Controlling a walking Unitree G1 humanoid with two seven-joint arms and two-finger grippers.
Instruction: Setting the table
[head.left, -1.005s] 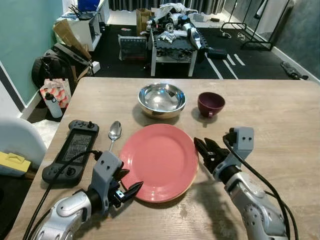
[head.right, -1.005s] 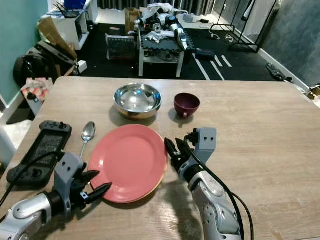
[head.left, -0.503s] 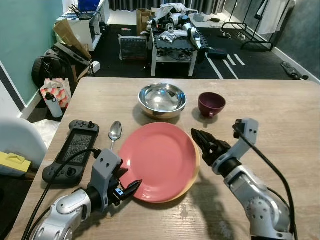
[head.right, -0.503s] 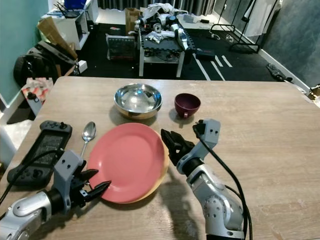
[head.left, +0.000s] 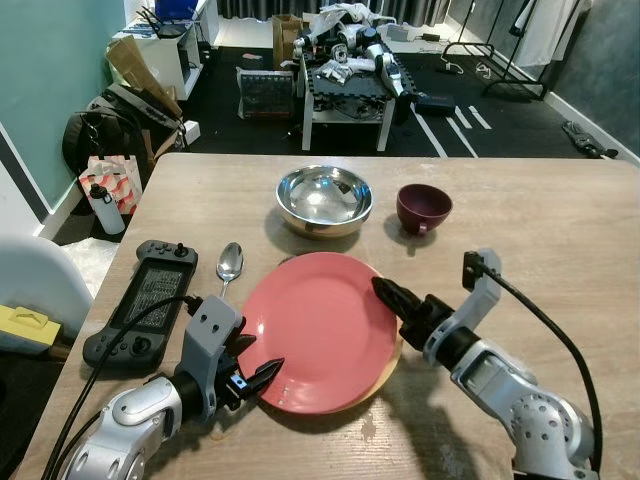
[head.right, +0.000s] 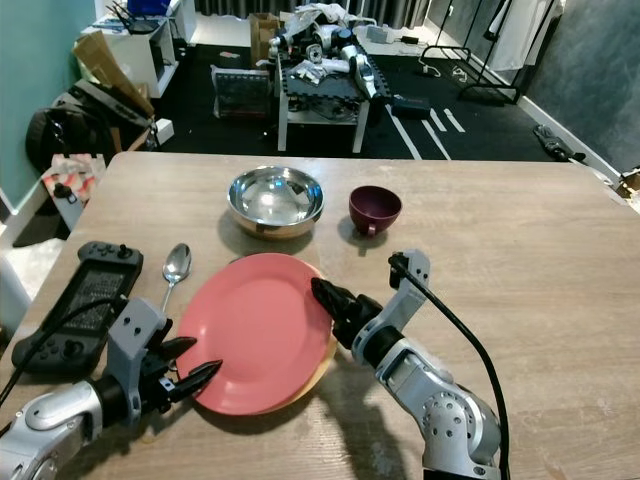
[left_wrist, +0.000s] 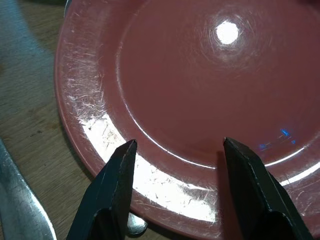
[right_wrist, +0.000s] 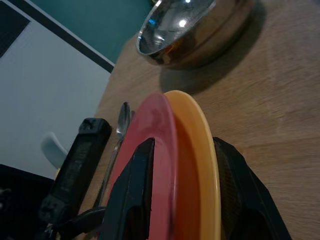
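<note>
On the table (head.left: 560, 230) a steel bowl (head.left: 323, 198) and maroon cup (head.left: 423, 207) sit beyond a red plate (head.left: 318, 330) stacked on a yellow one (right_wrist: 200, 165). The right pincer (head.left: 392, 298) straddles both rims; the left pincer (head.left: 258, 374) gapes wide at the plate's near edge.

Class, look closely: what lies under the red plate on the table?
A yellow plate lies directly under the red plate, its rim peeking out on the robot's right side beside the right gripper. Most of it is covered, as is anything beneath.
</note>
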